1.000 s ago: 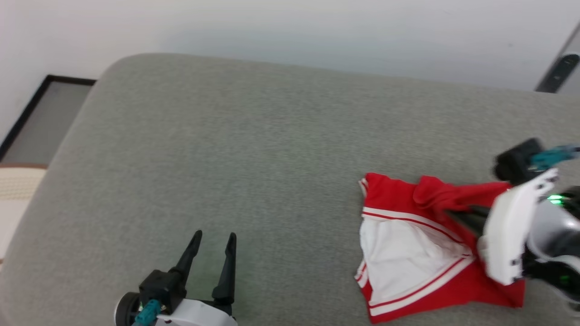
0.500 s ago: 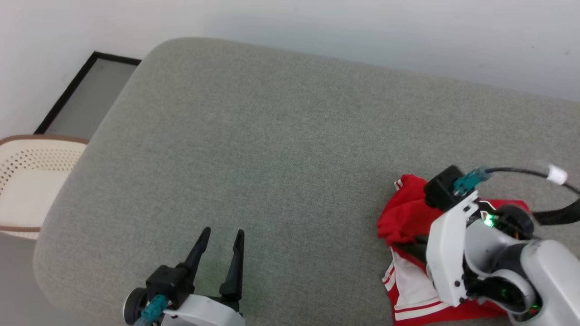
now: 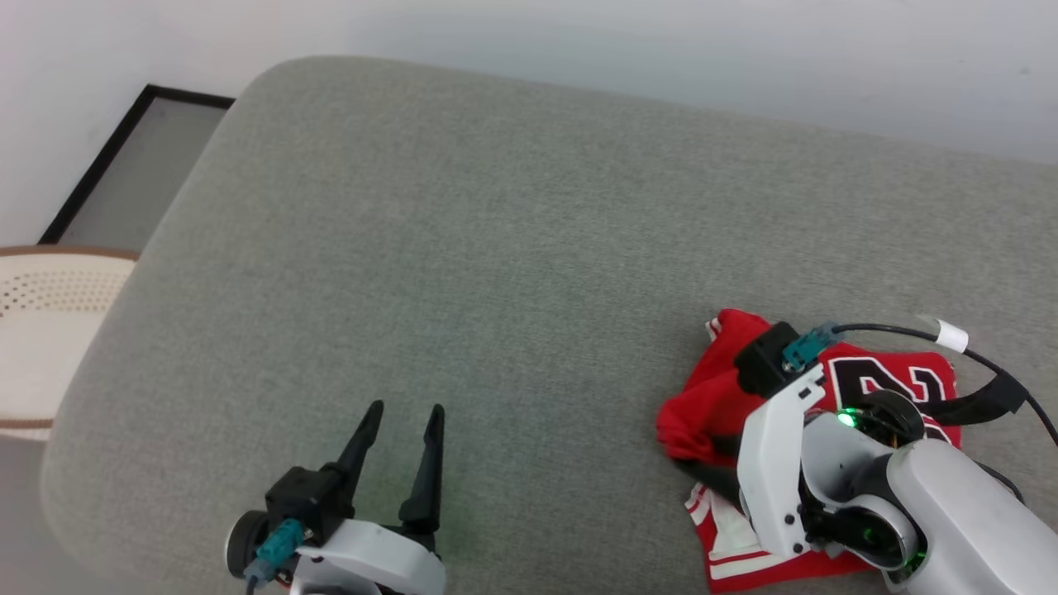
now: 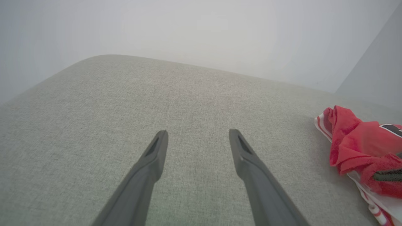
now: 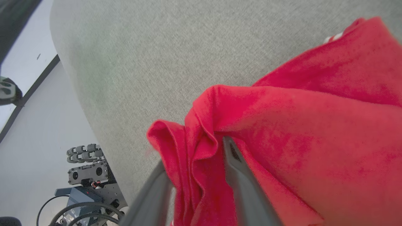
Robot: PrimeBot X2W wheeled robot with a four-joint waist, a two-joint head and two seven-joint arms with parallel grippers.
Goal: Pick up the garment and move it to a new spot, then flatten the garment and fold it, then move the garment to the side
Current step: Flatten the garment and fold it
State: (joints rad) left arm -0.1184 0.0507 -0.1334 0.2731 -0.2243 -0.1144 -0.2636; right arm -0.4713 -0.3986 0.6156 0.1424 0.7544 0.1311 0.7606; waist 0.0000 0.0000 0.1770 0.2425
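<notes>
Red garment (image 3: pixel 702 409), bunched (black numerals showing), on grey cushion (image 3: pixel 496 248)

A wide cushion (image 3: pixel 496 248) of grey woven fabric, with rounded corners, takes most of the place. Behind it stands a plain pale wall (image 3: pixel 579 33), evenly lit. At the left is a grey panel (image 3: pixel 116 173) in a dark frame, and near it a cream perforated basket (image 3: pixel 41 330) with a brown rim. On the pale grey floor (image 5: pixel 31 131) stands some dark equipment (image 5: pixel 84 172) with cables.

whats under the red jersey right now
The grey cushion lies under the garment. Whatever is beneath the bunched cloth is hidden, and the right arm covers its near part.
</notes>
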